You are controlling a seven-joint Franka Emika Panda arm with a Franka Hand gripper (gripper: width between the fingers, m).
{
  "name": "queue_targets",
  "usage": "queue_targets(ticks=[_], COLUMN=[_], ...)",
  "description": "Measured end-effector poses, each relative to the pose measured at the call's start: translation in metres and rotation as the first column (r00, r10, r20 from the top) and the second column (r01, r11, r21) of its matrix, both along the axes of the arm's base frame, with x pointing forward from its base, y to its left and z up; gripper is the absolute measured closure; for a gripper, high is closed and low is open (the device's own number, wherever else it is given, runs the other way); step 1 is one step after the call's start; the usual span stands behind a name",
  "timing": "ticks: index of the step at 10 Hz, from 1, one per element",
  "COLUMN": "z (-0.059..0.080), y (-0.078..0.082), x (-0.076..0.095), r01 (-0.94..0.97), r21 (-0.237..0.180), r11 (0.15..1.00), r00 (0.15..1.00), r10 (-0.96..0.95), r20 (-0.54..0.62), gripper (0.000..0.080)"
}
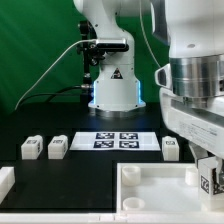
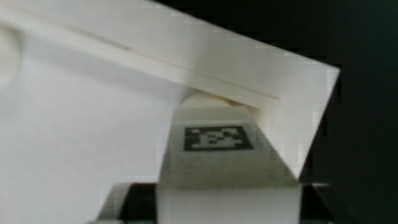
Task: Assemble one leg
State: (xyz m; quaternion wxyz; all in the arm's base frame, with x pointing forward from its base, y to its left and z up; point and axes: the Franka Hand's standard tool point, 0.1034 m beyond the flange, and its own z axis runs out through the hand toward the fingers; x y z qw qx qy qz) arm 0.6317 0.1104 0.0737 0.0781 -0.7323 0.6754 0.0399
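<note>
Seating the leg into a corner of the white tray looks to be the step in hand. The gripper hangs low over the tray's corner at the exterior view's right. Its fingers are clamped on the leg's sides, tag facing the wrist camera, and the leg's far end touches the inner corner wall (whether it is fully home is hidden). Next, I judge, comes a steady push or twist to fix it, kept square to the corner. Three spare legs lie on the table beside the marker board.
</note>
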Motion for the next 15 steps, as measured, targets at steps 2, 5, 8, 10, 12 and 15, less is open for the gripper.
queue_targets(ticks=[2,5,8,10,12,15], z=[0.0,-0.003,-0.01,-0.012,-0.012,-0.006], y=[0.001,0.003,0.019,0.016,0.014,0.007], x=[-0.001,-0.001,-0.01,-0.011,-0.011,-0.002], r01=[0.149,0.038,-0.404,-0.556,-0.717,-0.945], r21=[0.021,0.011,-0.056,-0.083,-0.118,-0.185], r11=[0.989,0.999,0.913,0.827,0.687,0.271], r00=[0.989,0.999,0.908,0.819,0.678,0.263], r10=[-0.149,-0.038,0.407,0.563,0.727,0.962], r20=[-0.025,0.014,0.095,0.11,0.114,0.068], gripper=[0.0507,0.0193,0.0152,0.0152,0.015,0.015])
